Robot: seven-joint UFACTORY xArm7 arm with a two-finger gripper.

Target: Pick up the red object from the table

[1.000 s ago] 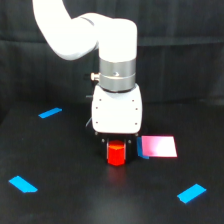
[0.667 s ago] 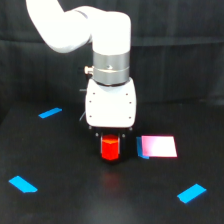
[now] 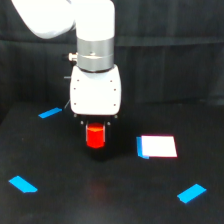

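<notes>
The red object (image 3: pixel 95 136), a small stubby red-orange cylinder, hangs just under the white gripper body near the middle of the exterior view. My gripper (image 3: pixel 95 130) is shut on it; the dark fingers on either side are hard to make out. The cylinder sits a little above the black table (image 3: pixel 60 205), and a faint red glow shows on the surface below it.
A flat white-pink card with a blue edge (image 3: pixel 158 146) lies on the table toward the exterior view's right of the gripper. Blue tape strips lie at the left (image 3: pixel 50 113), front left (image 3: pixel 22 184) and front right (image 3: pixel 191 193). A dark curtain hangs behind.
The arm has moved toward the exterior view's left and upward, and the red object has gone with it, away from the card.
</notes>
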